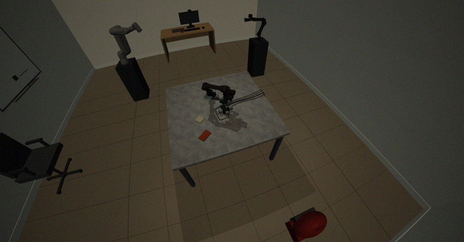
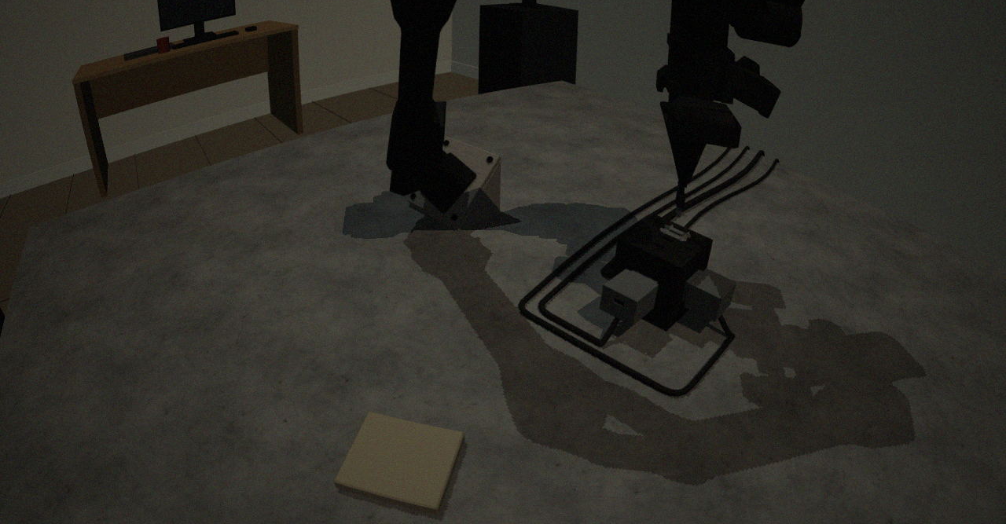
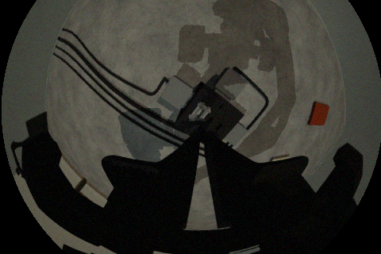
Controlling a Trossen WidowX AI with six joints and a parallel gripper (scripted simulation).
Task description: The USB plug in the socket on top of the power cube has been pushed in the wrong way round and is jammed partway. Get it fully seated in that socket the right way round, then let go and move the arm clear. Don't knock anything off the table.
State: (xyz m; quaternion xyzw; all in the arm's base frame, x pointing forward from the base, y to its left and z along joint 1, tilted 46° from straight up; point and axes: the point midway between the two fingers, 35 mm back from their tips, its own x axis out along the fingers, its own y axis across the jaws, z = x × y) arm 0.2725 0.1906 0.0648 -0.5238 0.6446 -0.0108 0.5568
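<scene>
The black power cube (image 2: 657, 268) (image 3: 225, 116) (image 1: 223, 112) stands on the grey table (image 1: 194, 152) (image 2: 175, 309), with a pale socket (image 2: 673, 232) (image 3: 202, 113) on its top face. My gripper (image 2: 680, 196) (image 3: 202, 136) (image 1: 226, 109) points straight down just above that socket. It is shut on the small dark USB plug (image 2: 679, 203), which hangs at the fingertips a short way above the cube's top. The plug is mostly hidden by the fingers, so I cannot tell which way round it is turned. Grey plugs (image 2: 628, 297) (image 2: 704, 298) sit in the cube's side faces.
Black cables (image 2: 563, 324) (image 3: 90, 63) loop around the cube and run off to the table's far right edge. A beige pad (image 2: 401, 459) (image 1: 199, 119) and a red block (image 1: 204, 135) (image 3: 319, 113) lie nearer the front left. The arm's base (image 2: 457, 183) stands behind the cube.
</scene>
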